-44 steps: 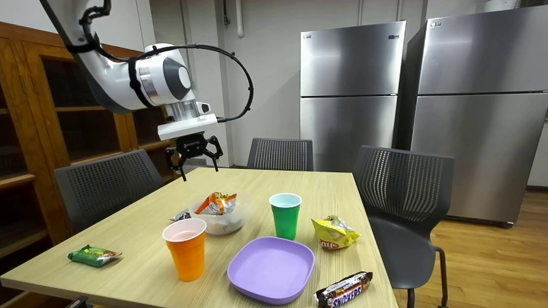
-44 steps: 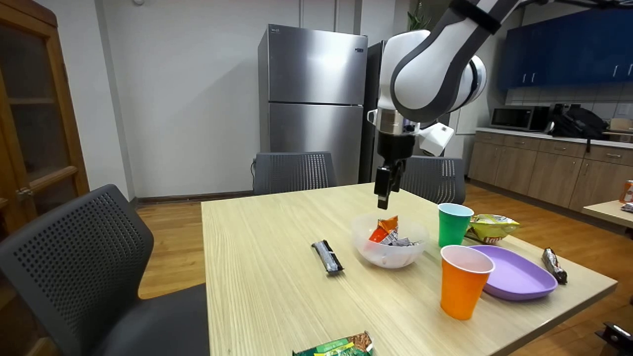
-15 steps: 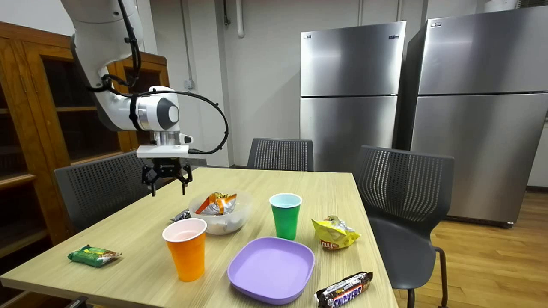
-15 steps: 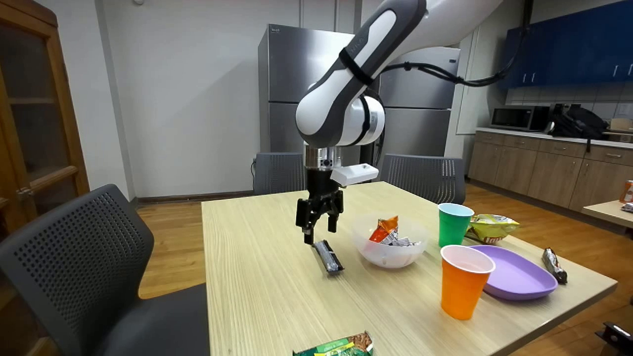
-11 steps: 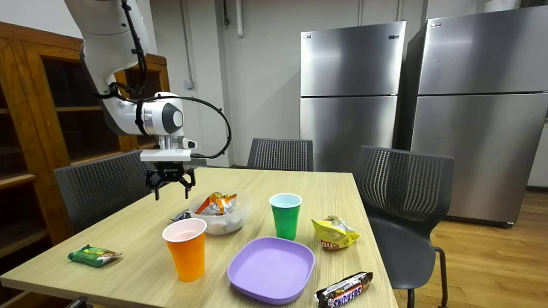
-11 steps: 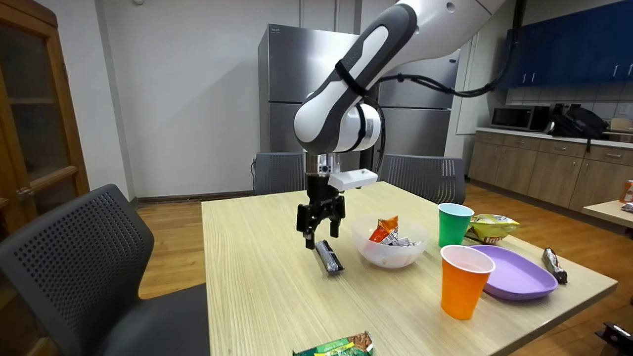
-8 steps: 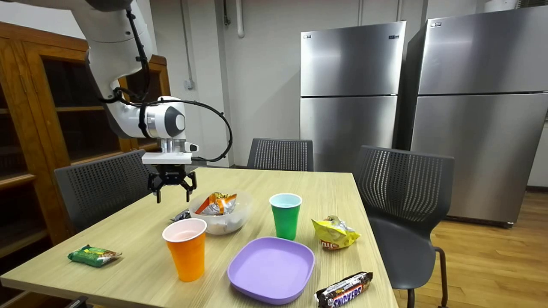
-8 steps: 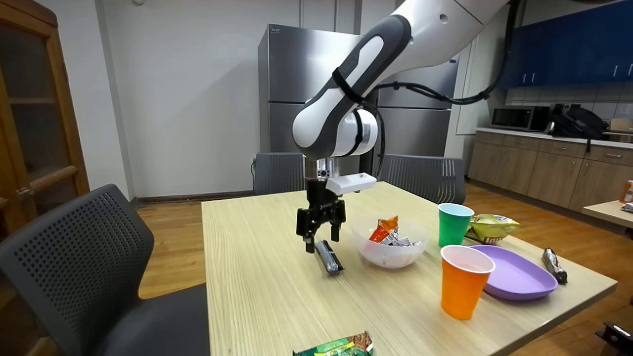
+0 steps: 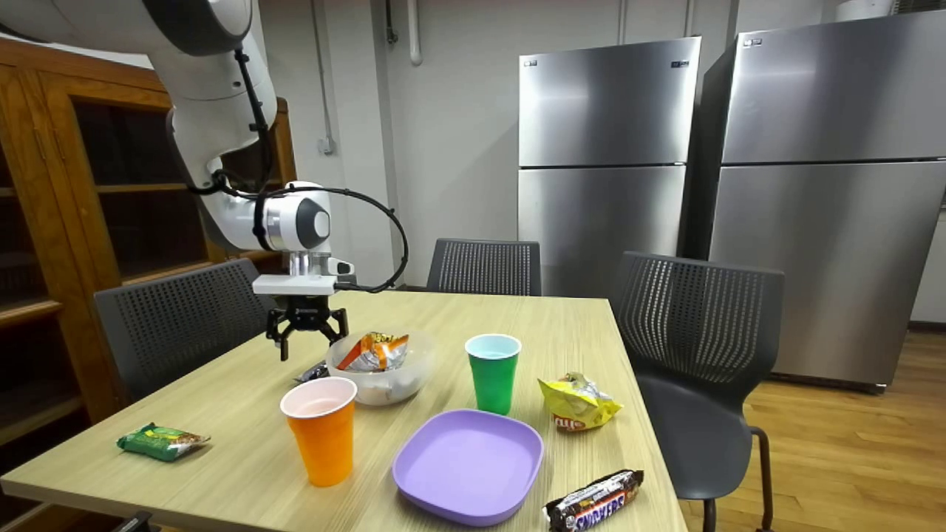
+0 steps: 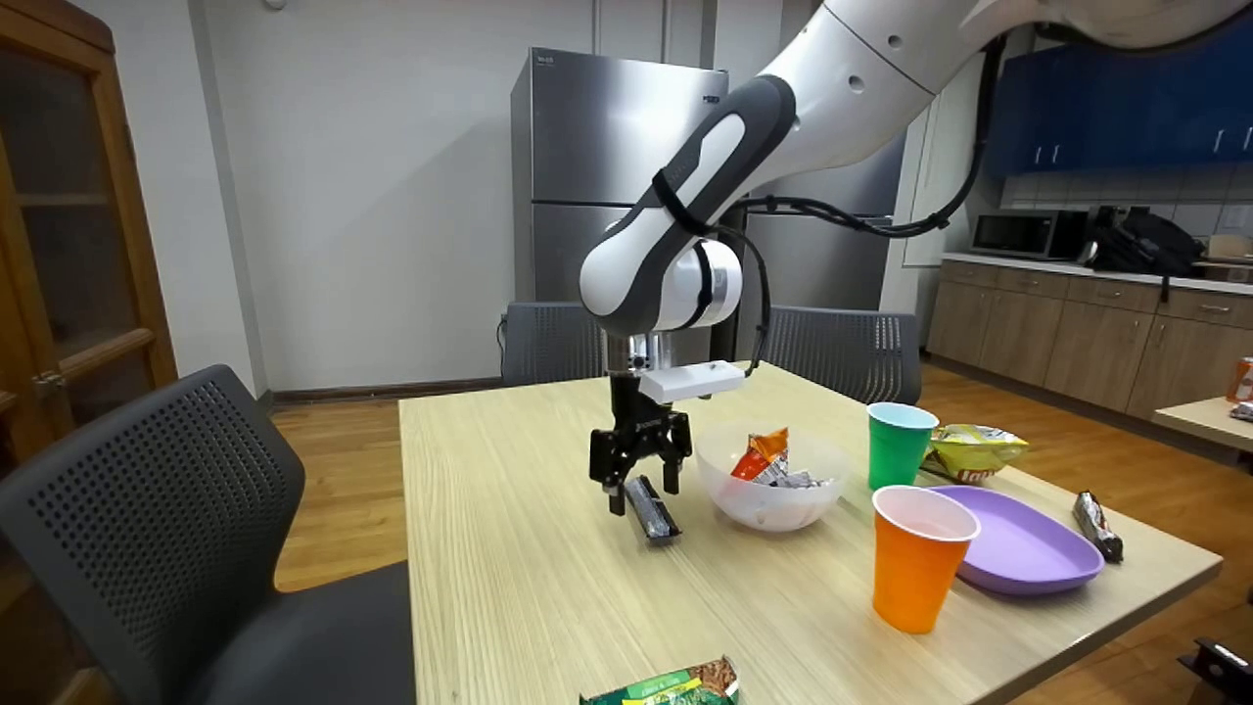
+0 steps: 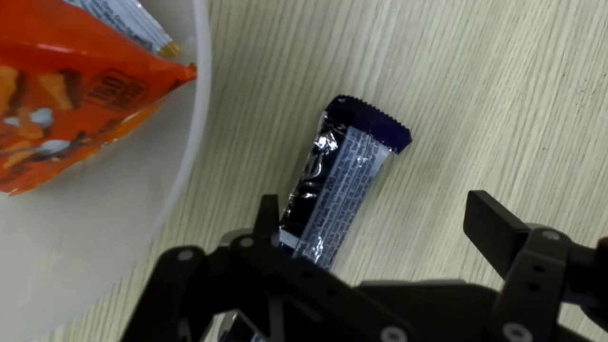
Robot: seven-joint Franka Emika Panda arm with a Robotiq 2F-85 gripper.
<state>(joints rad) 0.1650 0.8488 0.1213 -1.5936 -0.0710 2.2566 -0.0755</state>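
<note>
In an exterior view, the hand (image 9: 309, 349) hangs above the far left part of the bench (image 9: 473, 314), fingers apart and pointing down; a dark-wrapped bar (image 9: 313, 372) lies on the bench below it, near a translucent bowl (image 9: 392, 388) in which an orange packet (image 9: 377, 352) leans; nearer the camera stands an orange cup (image 9: 321, 440), upright, with a purple plate (image 9: 469, 465) to its right and a green cup (image 9: 494, 380), also upright, just behind the plate; a yellow bag (image 9: 579, 405) lies beside the green cup, a Snickers bar (image 9: 595, 504) near the plate, a green packet (image 9: 161, 443) well apart toward the left edge; grey chairs (image 9: 484, 266) stand around the bench, steel refrigerators (image 9: 602, 222) beyond.

In an exterior view, the hand is over the far end of the dark-wrapped bar, a finger showing to each side of it; the translucent bowl stands close by on the right, silvery wrappers (image 10: 798, 480) lying in it with the orange packet; a microwave (image 10: 1015, 233) shows in the background.

In the wrist view, the hand enters from the bottom, fingers wide apart; the dark-wrapped bar lies slantwise on the bench, in view between them, nearer the fingertip on the left; whether that fingertip touches it cannot be told; its lower part is hidden behind the hand, its crimped end points up and right; the rim of the translucent bowl curves down the left side.
</note>
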